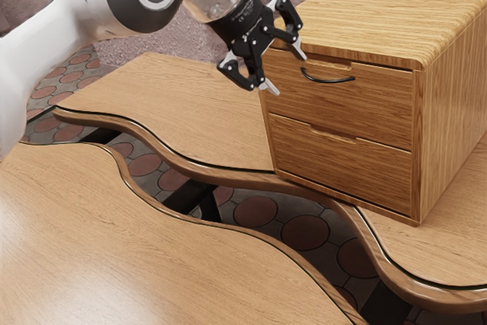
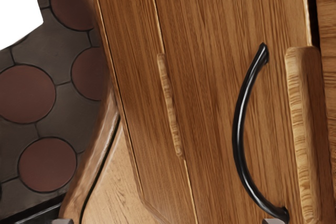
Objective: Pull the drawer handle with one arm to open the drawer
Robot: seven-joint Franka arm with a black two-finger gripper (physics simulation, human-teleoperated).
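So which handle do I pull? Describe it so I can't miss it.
Find the wooden cabinet on the table. On its upper drawer front sits a thin black curved handle. The lower drawer has just a wooden lip, no black bar.

Wavy-edged wooden tables (image 1: 175, 104) over a floor (image 1: 304, 230) of round brown tiles, mauve wall (image 1: 160, 43) behind.

Outstretched arm (image 1: 53, 24), pincer (image 1: 288, 72) agape.
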